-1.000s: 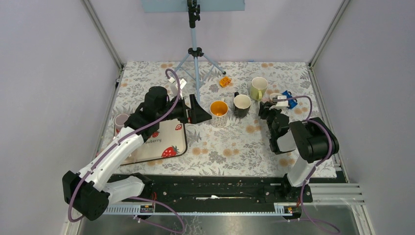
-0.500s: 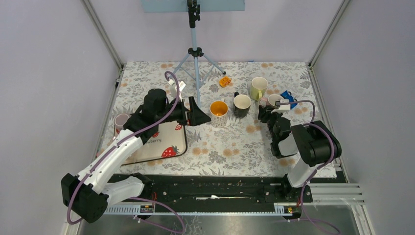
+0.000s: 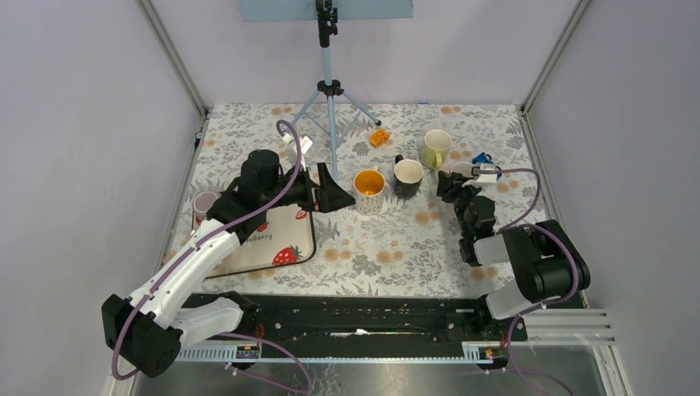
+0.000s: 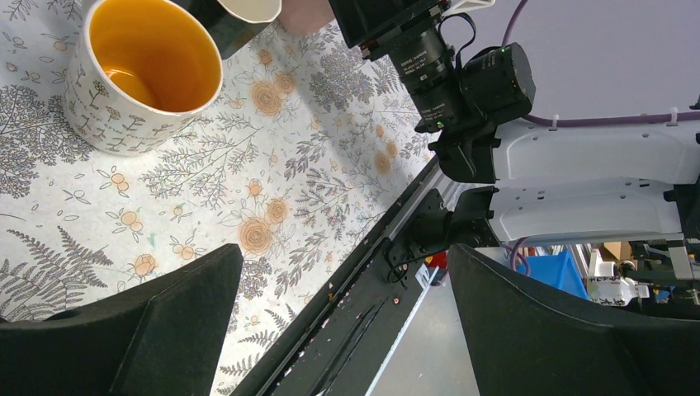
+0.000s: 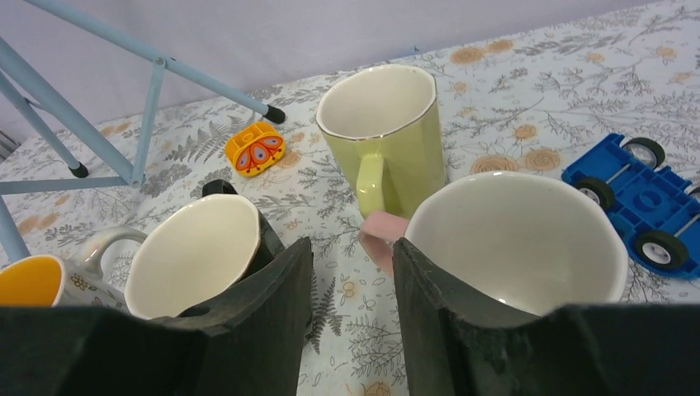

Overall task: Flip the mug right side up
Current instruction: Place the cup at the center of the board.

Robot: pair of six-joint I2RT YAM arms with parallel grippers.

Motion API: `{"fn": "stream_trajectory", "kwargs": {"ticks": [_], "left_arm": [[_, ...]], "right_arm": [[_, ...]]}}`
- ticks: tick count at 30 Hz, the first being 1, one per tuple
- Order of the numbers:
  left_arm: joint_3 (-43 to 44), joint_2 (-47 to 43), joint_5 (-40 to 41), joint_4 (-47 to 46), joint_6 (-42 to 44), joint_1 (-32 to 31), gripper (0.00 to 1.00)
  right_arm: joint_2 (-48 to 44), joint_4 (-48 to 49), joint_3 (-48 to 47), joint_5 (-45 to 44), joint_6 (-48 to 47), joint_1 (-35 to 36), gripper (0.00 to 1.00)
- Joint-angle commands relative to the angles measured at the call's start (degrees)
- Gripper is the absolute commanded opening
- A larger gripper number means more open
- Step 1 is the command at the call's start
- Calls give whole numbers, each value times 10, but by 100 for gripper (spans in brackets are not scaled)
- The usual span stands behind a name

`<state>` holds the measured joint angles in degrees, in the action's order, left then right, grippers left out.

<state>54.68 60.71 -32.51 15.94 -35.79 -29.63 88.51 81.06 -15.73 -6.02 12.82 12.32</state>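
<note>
Pink mug (image 5: 512, 239) stands mouth-up at the bench's (image 5: 512, 115) far right, beside the blue car (image 5: 636, 198). Its handle points into the gap of the right claw (image 5: 351, 260), part-spread, pinching nothing. Left claw (image 4: 347, 272) gapes wide, well off. Right arm's nearer.

The floral table (image 3: 380, 247) bears mugs (image 3: 369, 191), a tripod (image 3: 328, 87), a strawberry mat (image 3: 276, 238) and toys (image 3: 379, 137).

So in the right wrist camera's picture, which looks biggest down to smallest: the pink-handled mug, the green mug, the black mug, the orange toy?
Largest: pink-handled mug, though it sits nearest the camera, so that is unsure.
Next: black mug and green mug look about alike; no ranking between them.
Smallest: orange toy, clearly.
</note>
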Motion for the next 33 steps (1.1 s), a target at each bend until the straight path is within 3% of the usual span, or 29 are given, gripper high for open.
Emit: {"fn": "stream_trajectory", "kwargs": {"ticks": [1,7,12,15,18,25,29,33], "left_arm": [[0,-18,8,-25,2,-3,99],[-6,-23,15,-24,-9,-3,99],[-5,-28,32,-11,-17,-3,99],[-1,-33,55,9,-19,-2,99],[7,-34,87,35,-15,-1,99],[27,-31,246,104,-15,0,99],[37,-28,365,159,-27,1,99],[42,-18,453,210,-59,20,99]], "right_arm": [[-47,-57,-11,-18,25,3,48],[-162,-249,-33,-22,62,3,50],[-240,-445,-95,9,109,3,58],[-263,-566,-146,25,132,3,72],[-279,-656,-194,39,148,6,98],[-294,-799,-268,59,179,10,100],[-308,-882,-306,25,257,10,100],[-307,-903,-325,96,279,10,100]]}}
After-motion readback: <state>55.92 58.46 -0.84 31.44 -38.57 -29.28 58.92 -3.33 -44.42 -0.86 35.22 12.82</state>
